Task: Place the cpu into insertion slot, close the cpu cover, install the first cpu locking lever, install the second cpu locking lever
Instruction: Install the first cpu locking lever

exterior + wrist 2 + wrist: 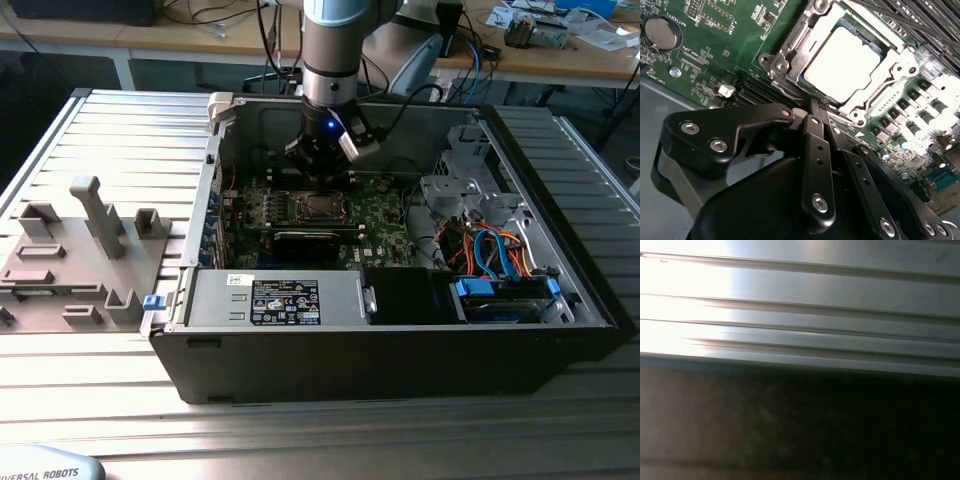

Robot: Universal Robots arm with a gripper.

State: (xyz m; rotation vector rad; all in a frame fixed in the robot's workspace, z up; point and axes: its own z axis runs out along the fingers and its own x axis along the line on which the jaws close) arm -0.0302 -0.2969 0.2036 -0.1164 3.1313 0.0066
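In the exterior view I have the arm reaching down into the open computer case (400,330) on the ribbed counter (130,130), with the pincer (322,168) just above the green motherboard (385,225), close to the insertion slot (318,208). In the second wrist view I see the cpu (842,65) seated in the slot with the cpu cover (890,70) down around it; the pincer's black fingers (815,150) are drawn narrow, tips together beside the cover's edge, holding nothing I can make out. In the first wrist view I get ribbed metal panel (800,315) over a dark surface
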